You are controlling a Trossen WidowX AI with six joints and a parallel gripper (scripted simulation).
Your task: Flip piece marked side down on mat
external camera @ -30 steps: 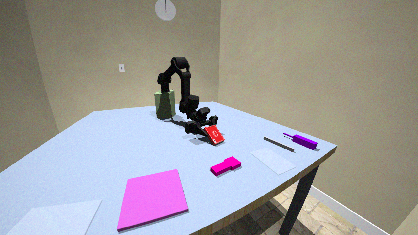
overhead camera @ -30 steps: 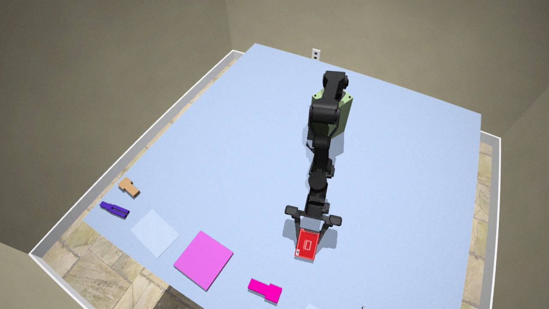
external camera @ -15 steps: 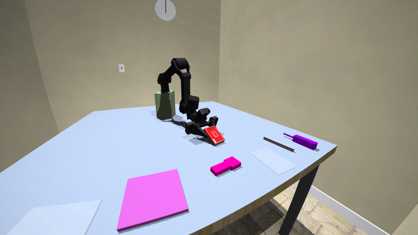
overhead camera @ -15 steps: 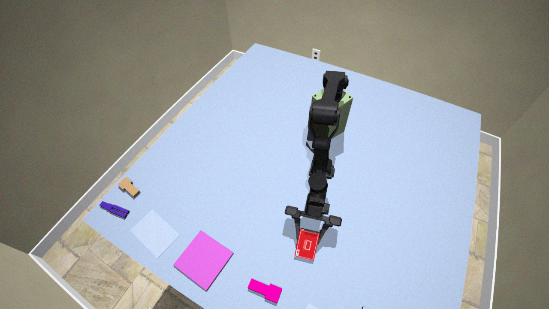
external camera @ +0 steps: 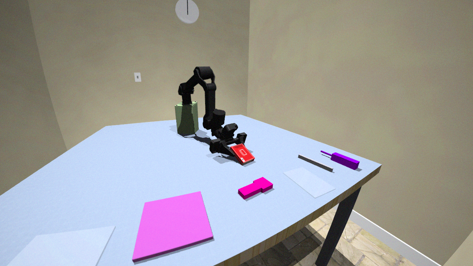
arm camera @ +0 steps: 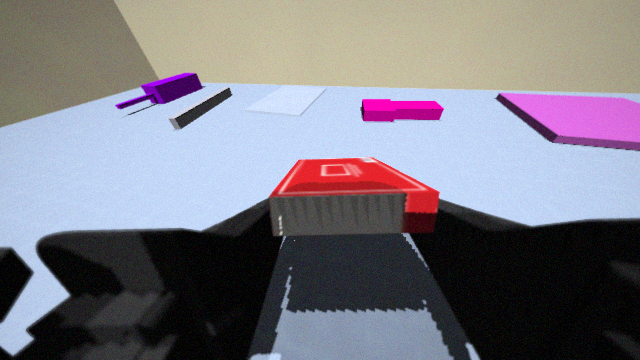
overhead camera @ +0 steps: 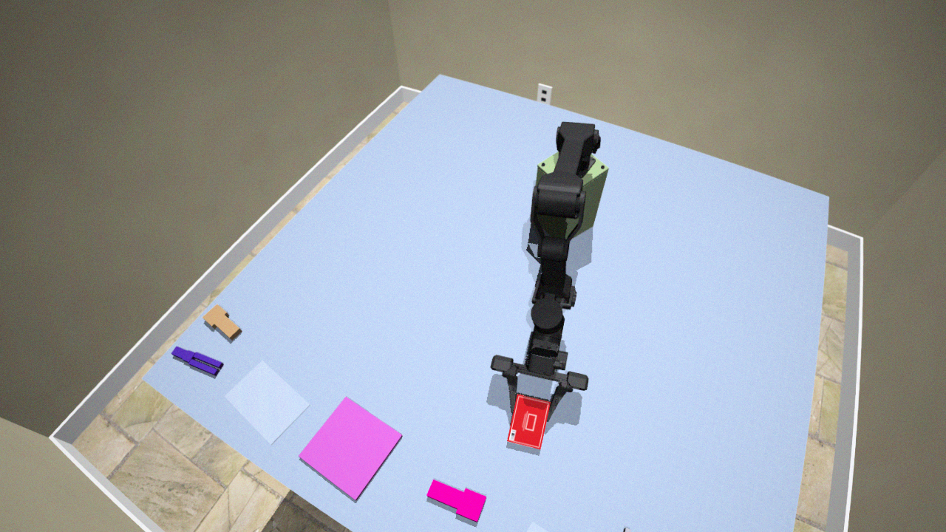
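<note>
Left to right in the top view: tan block (overhead camera: 222,321), purple tool (overhead camera: 196,360), pale sheet (overhead camera: 266,400), pink slab (overhead camera: 350,446), magenta block (overhead camera: 456,499), all well apart from our work. Right of those, gripper (overhead camera: 531,403) sat low w/ jaws clamped on the red piece (overhead camera: 529,420) by its near end. Piece was tilted, far edge on the mat (overhead camera: 409,264), marked face up. We judged the turn barely begun; next we needed to raise the held end past vertical w/ a finger kept on it.
</note>
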